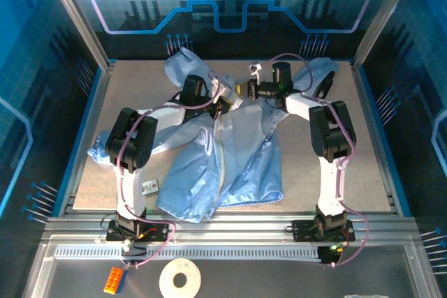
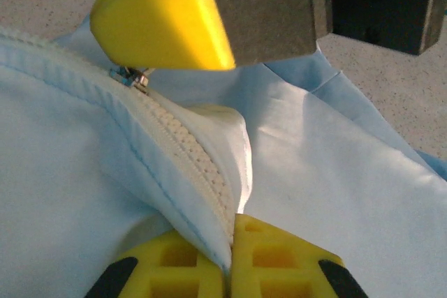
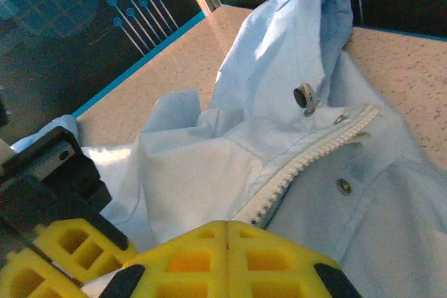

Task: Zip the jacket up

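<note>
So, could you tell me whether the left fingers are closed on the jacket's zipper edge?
Yes, the left fingers meet with the zipper strip of the jacket pinched between them.

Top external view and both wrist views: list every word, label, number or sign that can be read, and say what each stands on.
No text can be read in these views.
Card on the table beside the jacket: dark marks, too small to read.
Jacket fabric, zipper and snaps in the wrist views: no print or label to be seen.
</note>
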Controlling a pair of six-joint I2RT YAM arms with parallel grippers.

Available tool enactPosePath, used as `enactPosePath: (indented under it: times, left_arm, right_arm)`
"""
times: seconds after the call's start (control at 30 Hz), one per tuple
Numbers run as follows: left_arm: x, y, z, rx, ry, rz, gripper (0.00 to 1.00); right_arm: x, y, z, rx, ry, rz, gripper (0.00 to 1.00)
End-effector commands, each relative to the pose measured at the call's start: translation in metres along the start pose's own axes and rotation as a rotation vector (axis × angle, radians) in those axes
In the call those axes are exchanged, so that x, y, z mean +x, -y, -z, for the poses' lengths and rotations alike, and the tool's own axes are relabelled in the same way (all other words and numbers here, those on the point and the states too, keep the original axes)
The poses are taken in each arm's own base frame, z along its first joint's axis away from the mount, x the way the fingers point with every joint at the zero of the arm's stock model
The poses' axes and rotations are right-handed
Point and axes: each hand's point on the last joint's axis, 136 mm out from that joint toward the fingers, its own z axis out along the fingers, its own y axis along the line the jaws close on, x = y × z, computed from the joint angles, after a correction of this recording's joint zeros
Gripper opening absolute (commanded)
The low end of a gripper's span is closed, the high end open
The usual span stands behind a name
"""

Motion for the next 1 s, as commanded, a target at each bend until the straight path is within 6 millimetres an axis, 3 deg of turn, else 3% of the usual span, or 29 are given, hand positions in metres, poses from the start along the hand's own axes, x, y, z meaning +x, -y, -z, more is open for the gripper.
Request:
enactPosePath:
  times: [0.0,0.63,0.97]
  left_arm:
    - [-0.015,0.011,0.016,0.038,0.032,-0.009,0.00]
    - [-0.008,0.024,0.023,0.073,0.050,0.009,0.00]
    - [-0.004,0.024,0.022,0.076,0.046,0.017,0.00]
  right_arm:
    - [-0.022,0.029,0.015,0.185,0.047,0.088,0.00]
    - [-0.053,0.047,-0.021,0.284,0.103,0.215,0.00]
    - [-0.060,0.043,-0.029,0.199,0.129,0.133,0.00]
